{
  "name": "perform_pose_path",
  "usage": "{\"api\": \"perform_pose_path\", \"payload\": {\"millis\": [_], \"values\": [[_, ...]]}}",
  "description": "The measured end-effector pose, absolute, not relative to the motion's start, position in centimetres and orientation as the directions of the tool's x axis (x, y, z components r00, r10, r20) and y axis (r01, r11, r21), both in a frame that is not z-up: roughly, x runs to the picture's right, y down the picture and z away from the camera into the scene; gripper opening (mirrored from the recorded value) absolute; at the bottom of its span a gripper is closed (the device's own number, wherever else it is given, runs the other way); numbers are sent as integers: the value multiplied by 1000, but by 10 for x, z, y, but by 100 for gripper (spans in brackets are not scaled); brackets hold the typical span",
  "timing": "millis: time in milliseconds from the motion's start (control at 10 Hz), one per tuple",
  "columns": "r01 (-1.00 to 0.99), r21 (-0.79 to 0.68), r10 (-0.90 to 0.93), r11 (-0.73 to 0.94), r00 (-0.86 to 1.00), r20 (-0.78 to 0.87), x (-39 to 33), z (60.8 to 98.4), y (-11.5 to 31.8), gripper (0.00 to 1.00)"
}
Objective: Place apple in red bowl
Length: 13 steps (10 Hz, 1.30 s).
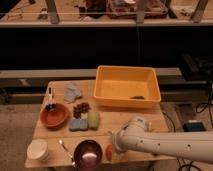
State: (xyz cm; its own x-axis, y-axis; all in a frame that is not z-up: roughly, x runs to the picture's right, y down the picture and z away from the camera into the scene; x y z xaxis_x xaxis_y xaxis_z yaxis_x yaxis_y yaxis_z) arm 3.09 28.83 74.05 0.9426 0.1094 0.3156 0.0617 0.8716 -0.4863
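Note:
The apple (108, 152) is a small orange-red round fruit at the table's front edge, just right of the shiny purple bowl (88, 152). The red bowl (55, 116) is a wide terracotta bowl at the table's left, with a small dark-handled utensil (50, 101) resting on its far rim. My gripper (113, 146) is at the end of the white arm (155, 145), which reaches in from the lower right. The gripper is down at the apple and partly hides it. The red bowl lies well to the left of the gripper, beyond the purple bowl.
A large yellow bin (127, 86) stands at the back right with a green item (138, 97) inside. A blue cloth (72, 92), a brown item (81, 108), a blue sponge (78, 125), a green sponge (93, 120), a spoon (65, 148) and a white bowl (37, 149) lie around.

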Motion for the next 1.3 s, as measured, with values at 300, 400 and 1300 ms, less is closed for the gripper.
{"api": "perform_pose_path", "payload": {"millis": [300,400,1300], "values": [[108,-466,66,878,938,341,25,745,291,65],[113,-461,61,880,936,347,24,745,290,57],[117,-458,55,881,937,346,24,742,289,0]]}}
